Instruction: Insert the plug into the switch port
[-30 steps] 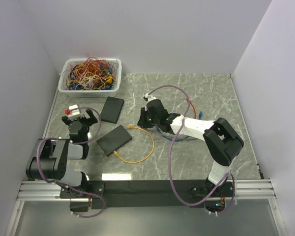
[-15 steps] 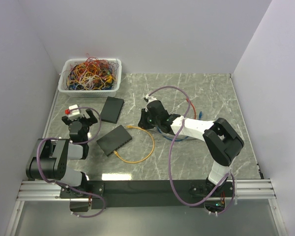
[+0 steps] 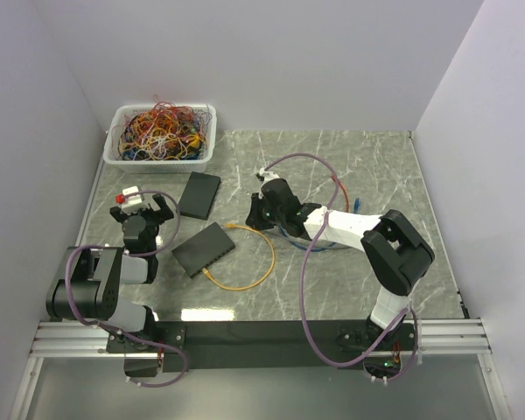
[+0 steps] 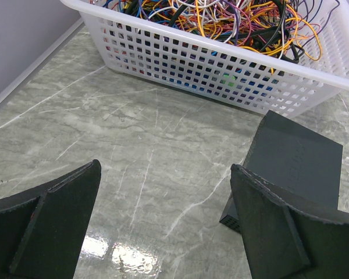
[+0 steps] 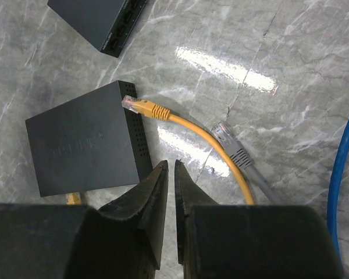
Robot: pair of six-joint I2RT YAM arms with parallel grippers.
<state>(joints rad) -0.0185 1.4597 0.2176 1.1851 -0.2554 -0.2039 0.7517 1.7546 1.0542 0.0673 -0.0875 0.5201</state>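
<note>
1. Clear plug (image 5: 131,104) on the yellow Ethernet cable (image 5: 221,154): you will find it with its tip raised off the grey marble table (image 5: 291,35). In the right wrist view its long axis runs roughly left to right. The tip points left, just beside the upper corner of the black switch box (image 5: 84,145).
2. Change over the last second: your right gripper (image 5: 170,170) has stayed where it was. The plug and switch box are unmoved.
3. Right gripper: fingers nearly together, pinching nothing.
4. Left gripper (image 4: 163,197): spread wide, carrying nothing.
</note>
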